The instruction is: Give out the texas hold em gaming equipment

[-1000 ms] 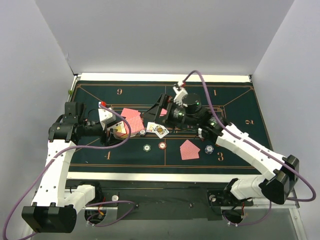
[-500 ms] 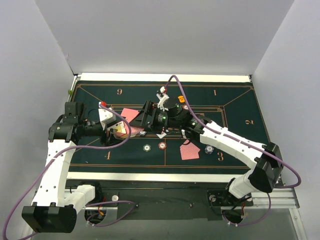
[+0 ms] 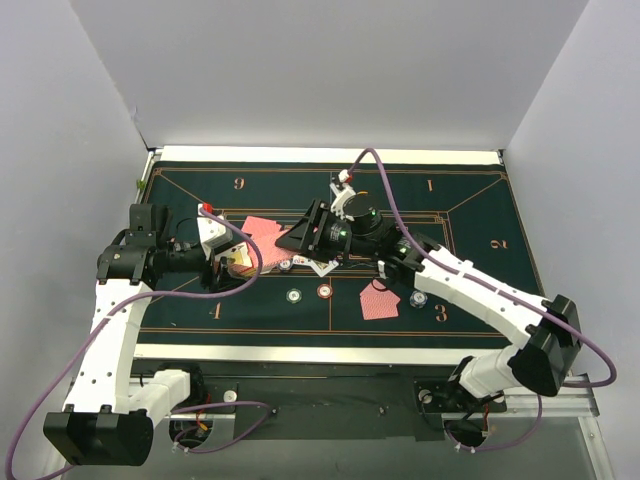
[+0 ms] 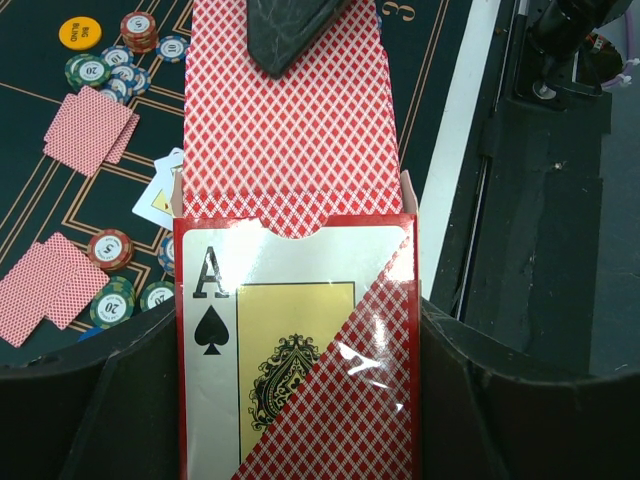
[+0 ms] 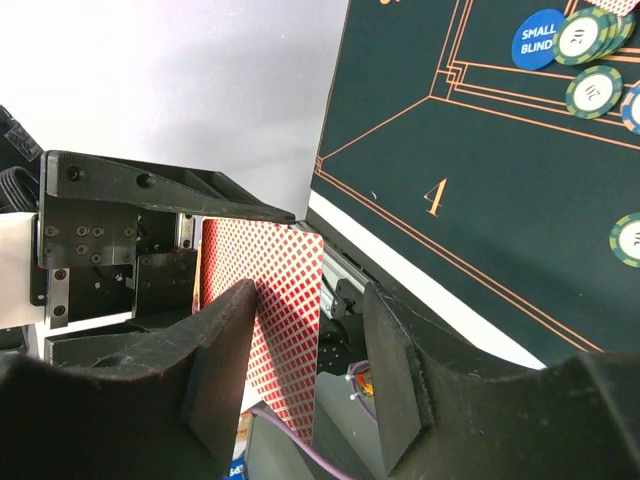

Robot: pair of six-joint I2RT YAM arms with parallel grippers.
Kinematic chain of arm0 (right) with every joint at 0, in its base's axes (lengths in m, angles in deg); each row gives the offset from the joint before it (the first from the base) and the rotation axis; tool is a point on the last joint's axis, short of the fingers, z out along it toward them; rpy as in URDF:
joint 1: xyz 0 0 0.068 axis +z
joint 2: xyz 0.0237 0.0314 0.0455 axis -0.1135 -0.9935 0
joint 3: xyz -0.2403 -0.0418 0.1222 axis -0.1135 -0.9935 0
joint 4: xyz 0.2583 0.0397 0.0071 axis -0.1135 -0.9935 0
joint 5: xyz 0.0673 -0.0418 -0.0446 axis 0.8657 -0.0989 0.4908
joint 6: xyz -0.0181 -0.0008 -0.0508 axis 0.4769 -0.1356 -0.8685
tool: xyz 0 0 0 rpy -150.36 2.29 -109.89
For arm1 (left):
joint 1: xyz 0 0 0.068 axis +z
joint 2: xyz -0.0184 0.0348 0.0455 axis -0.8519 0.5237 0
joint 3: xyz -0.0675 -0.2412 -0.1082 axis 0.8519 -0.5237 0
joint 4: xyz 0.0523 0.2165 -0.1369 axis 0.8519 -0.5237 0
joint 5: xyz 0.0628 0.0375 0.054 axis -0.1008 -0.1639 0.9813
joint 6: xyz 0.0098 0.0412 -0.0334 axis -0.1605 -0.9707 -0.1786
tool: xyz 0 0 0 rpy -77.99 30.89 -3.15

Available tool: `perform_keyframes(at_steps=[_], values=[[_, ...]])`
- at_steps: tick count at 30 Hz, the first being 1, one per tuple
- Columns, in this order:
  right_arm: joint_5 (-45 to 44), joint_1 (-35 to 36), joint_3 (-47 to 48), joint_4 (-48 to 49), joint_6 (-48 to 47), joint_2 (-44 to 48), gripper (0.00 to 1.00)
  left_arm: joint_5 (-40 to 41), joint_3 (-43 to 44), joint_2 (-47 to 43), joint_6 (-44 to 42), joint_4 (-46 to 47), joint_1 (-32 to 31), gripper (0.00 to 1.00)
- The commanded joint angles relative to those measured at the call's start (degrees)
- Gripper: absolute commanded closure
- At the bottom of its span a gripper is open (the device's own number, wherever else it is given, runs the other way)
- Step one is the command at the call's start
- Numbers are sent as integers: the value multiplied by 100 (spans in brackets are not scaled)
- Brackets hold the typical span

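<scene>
1. The left gripper (image 4: 300, 400) is pressed tight on both sides of a card box (image 4: 300, 300) printed with an ace of spades, holding it above the near left part of the dark green felt mat (image 5: 480, 200)
2. The right gripper (image 5: 310, 320) meets the card box at its open top. Its jaws stand partly apart on either side of a red-pink-backed card (image 4: 290, 130) that sticks well out of the box. One fingertip (image 4: 290, 30) lies on the card's back, and the right wrist view shows a gap between the card and the other finger
3. The card box has a curved notch at its mouth. Whether one card or several stand in it cannot be told
4. In the left wrist view, everything else lies on the mat to the left of the card box. Nearest is a face-up card (image 4: 160, 195), partly hidden behind the box edge. Beyond it are two pairs of face-down cards (image 4: 88, 130) and striped-edge chips (image 4: 110, 248) in green and red-orange, some loose and some clustered
5. Farthest from the card box in that view is an orange button disc (image 4: 80, 32) marked BIG BLIND. A blue button disc (image 5: 540, 38) marked SMALL BLIND shows in the right wrist view, touching green chips
6. The bottom of the card box is cut off by the frame, and the face-up card's rank cannot be read
</scene>
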Motion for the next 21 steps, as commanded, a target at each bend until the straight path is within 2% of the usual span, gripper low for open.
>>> perform_keyframes(at_steps=[1,5,14,21], values=[[-163,-54,-176,-78,-61,310,58,-353,154,-56,38,269,40,100],[-190,-71,-158,-139,-70,424,60,-344,154,-47,56,278,40,100],[-198,-229,-114,-350,-43,775,85,-335,119,-56,65,313,40,100],[-242,-501,-79,-780,-218,1100,94,-344,136,-56,91,330,40,100]])
